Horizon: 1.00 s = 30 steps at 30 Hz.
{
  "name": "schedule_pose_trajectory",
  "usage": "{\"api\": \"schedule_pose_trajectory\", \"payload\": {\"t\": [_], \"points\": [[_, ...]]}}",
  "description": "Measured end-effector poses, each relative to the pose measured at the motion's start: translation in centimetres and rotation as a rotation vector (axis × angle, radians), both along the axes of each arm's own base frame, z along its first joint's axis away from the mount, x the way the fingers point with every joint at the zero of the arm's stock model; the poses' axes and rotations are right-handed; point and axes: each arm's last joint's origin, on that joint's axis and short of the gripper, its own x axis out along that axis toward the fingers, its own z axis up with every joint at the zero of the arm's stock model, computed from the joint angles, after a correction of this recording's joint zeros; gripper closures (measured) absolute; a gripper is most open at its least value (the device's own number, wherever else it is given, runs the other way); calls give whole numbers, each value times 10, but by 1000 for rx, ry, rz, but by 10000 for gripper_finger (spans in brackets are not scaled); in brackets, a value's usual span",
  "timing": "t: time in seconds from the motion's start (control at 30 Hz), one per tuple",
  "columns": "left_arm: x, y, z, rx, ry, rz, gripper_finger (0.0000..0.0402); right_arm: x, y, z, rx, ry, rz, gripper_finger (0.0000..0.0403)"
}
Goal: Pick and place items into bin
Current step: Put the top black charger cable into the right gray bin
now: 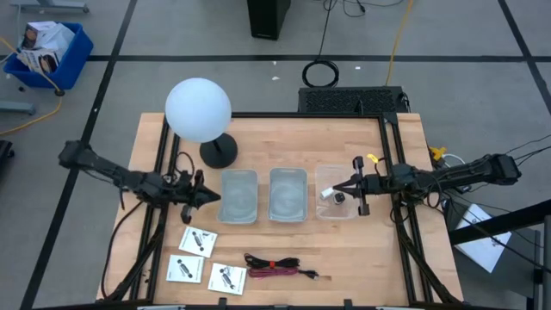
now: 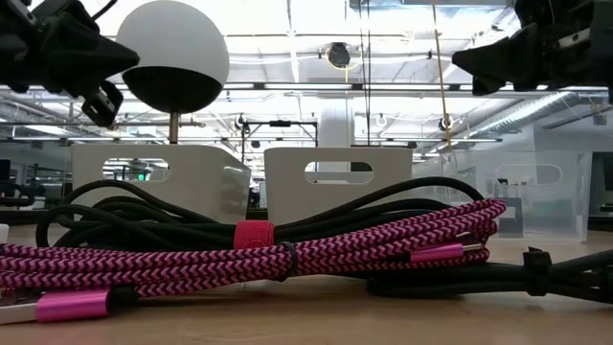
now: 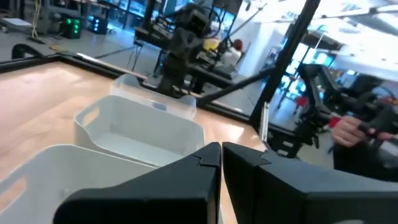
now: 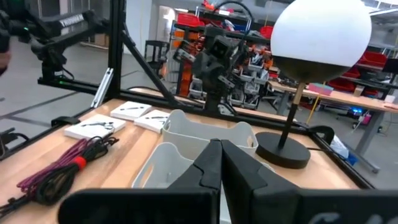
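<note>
Wooden surface (image 1: 284, 138), three bins in a row at its middle; the centre bin (image 1: 287, 194) serves as landmark.

- Left bin (image 1: 238, 195): just beside the centre bin, toward the left arm; looks empty.
- Clear bin (image 1: 337, 205): just beside the centre bin, toward the right arm; holds a tiny black cube (image 1: 340, 198) and a tiny white piece (image 1: 326, 194).
- Three white packets (image 1: 198, 240) (image 1: 183, 270) (image 1: 228, 276): flat on the surface, front-left of the centre bin, near one another.
- Cable bundle (image 1: 277, 267): black and red, coiled, on the surface in front of the centre bin.
- Globe lamp (image 1: 199, 110): behind the left bin, upright.
- Left gripper (image 1: 212, 198): closed, empty, at the left bin's outer edge.
- Right gripper (image 1: 332, 189): closed, empty, over the clear bin.
</note>
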Motion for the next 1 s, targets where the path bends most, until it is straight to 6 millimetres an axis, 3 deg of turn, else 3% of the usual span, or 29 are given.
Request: {"api": "schedule_pose_trajectory", "payload": {"t": [0.27,0.5,0.77,1.0], "points": [[41,-30,29,138,139,27,395,0,-1,3,1,-34,-16,401],[99,-85,65,263,282,-96,398,0,-3,5,15,-51,-84,401],[176,-149,80,329,609,-84,392,0,-3,5,20,-49,-84,398],[216,-172,74,396,785,-139,376,0,-3,5,31,-53,-83,396]]}}
